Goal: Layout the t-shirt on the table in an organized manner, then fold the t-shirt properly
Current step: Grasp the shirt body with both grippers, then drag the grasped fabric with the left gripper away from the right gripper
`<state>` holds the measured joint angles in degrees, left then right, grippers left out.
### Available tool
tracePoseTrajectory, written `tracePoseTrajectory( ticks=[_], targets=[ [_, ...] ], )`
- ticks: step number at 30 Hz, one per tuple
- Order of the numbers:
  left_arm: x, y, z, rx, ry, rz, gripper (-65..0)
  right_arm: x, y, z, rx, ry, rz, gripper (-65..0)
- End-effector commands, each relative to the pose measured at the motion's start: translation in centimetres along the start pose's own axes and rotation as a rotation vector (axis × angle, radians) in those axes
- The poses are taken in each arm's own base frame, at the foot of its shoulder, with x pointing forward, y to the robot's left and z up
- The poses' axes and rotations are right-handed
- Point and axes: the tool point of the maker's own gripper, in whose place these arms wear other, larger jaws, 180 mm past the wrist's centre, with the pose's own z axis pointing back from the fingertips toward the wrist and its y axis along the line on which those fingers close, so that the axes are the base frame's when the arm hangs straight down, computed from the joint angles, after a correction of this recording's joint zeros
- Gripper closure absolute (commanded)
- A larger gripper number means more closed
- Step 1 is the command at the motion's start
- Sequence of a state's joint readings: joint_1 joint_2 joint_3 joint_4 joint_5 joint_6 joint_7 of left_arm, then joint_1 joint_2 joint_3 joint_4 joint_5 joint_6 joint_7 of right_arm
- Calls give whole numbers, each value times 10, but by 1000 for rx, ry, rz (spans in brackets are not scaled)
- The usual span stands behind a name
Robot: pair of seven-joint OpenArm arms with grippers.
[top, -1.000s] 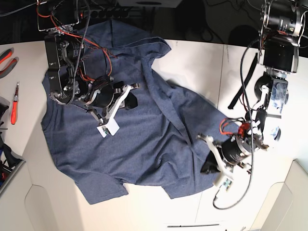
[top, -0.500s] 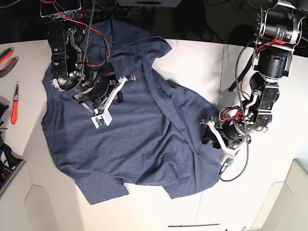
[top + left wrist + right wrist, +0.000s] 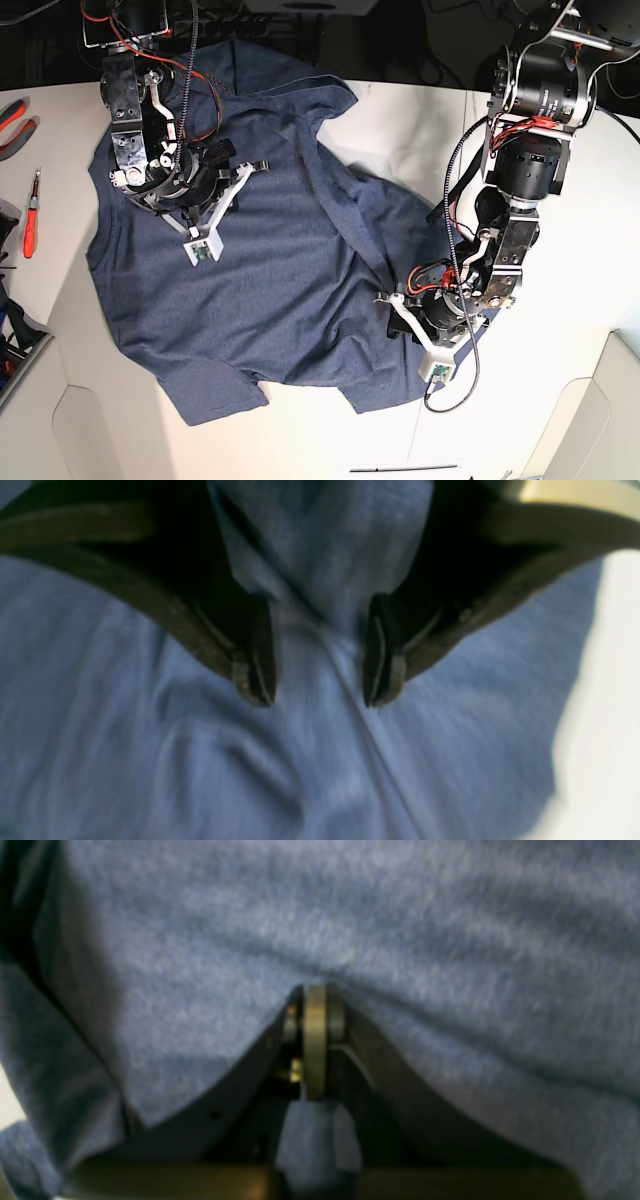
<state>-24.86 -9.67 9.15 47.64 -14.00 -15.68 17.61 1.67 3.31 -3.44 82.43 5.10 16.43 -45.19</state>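
At frame centre we see the t-shirt (image 3: 290,270), soft, limp; right tool (image 3: 238,182) is shut on nothing above its cloth, left tool (image 3: 392,318) gapes empty; take the hem.

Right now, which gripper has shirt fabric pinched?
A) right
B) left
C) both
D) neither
D: the right gripper is shut with no fold of the shirt caught between its jaws, while the left gripper stands open over the cloth.
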Motion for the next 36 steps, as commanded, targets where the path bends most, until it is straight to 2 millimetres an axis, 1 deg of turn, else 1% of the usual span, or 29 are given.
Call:
tracePoseTrajectory(
  ticks=[1, 3, 4, 5, 7, 8, 14, 18, 21, 23, 25, 29, 33, 36],
  targets=[
    [25, 2, -2, 5, -53, 2, -318, 9, -1, 1, -1, -28, -2, 0],
    [18, 3, -4, 30, -38, 19, -311, 7, -1, -2, 0, -27, -6, 0],
    [17, 4, -5, 40, -35, 24, -279, 6, -1, -3, 1, -23, -7, 0],
    [17, 4, -5, 45, -34, 21, -214, 5, -1, -3, 1, -22, -8, 0],
    [19, 9, -3, 53, -36, 1, -56, 5, -1, -3, 1, -21, -8, 0],
    [22, 12, -2, 59, -44, -7, 0, 5, -1, -3, 1, -21, -8, 0],
    [42, 47, 18, 116, -19, -69, 0, 5, -2, -3, 0, -22, -8, 0],
    [59, 63, 33, 129, -30, -68, 0, 5, -2, -3, 0, -21, -9, 0],
    [64, 74, 41, 145, -35, -79, 0, 1, -2, -5, 1, -9, -12, 0],
    [61, 82, 44, 160, -25, -87, 0, -6, -3, -8, -2, 10, -21, 0],
    [54, 90, 48, 174, -12, -92, 0, -15, -9, -13, -32, 39, -30, 0],
    [35, 103, 54, 195, 25, -101, 0, -36, -18, -23, -74, 82, -35, 0],
    [25, 104, 56, 196, 25, -103, 0, -55, -20, -32, -72, 141, -53, 0],
    [24, 104, 56, 195, 24, -102, 0, -64, -31, -38, -118, 186, -63, 0]
  ],
)
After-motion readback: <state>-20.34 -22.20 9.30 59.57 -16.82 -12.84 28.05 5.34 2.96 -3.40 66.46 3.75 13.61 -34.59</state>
